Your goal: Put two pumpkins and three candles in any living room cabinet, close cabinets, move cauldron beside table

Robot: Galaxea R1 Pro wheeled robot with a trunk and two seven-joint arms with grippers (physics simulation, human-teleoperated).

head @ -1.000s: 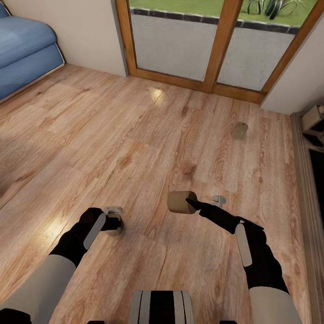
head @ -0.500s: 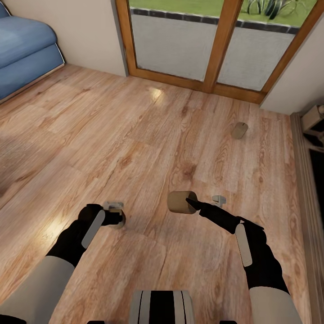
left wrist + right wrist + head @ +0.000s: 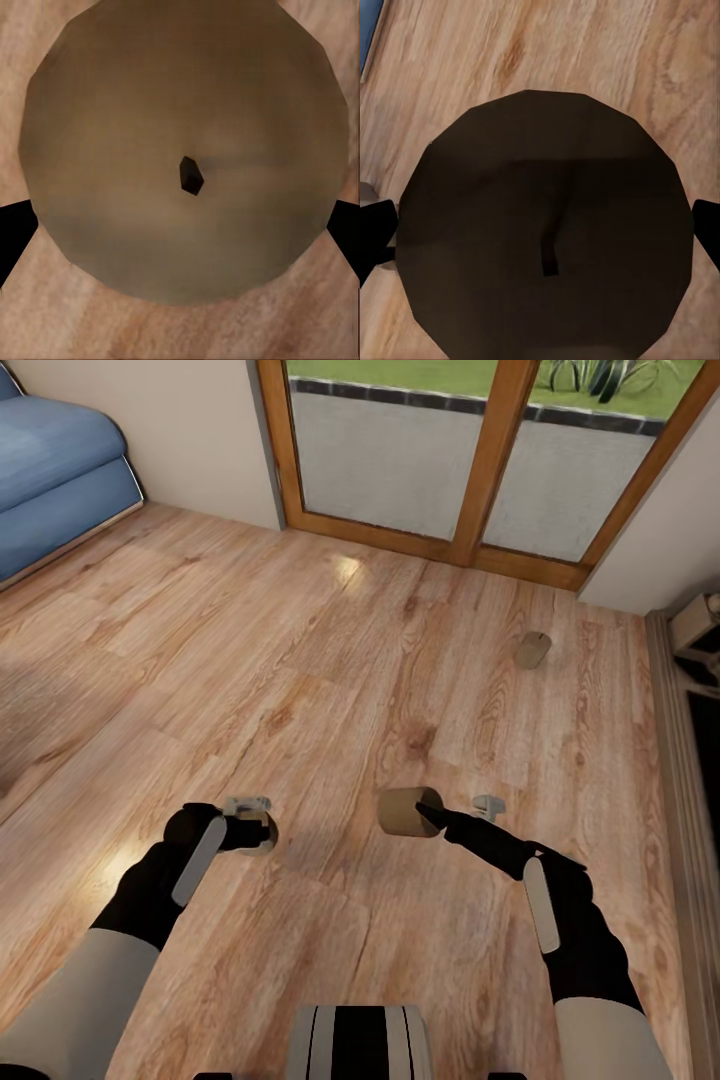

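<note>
Both claws grip candles: left claw [image 3: 252, 822] clenched on one [image 3: 184, 146] lower left, right claw [image 3: 452, 812] on another [image 3: 405, 812] at centre; either pinch could slip, dropping its candle to the floor [image 3: 300, 660].

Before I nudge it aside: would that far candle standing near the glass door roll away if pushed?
Probably not. The far candle is a short cylinder and seems to stand upright on smooth wooden floor, so a push would likely slide it.
</note>
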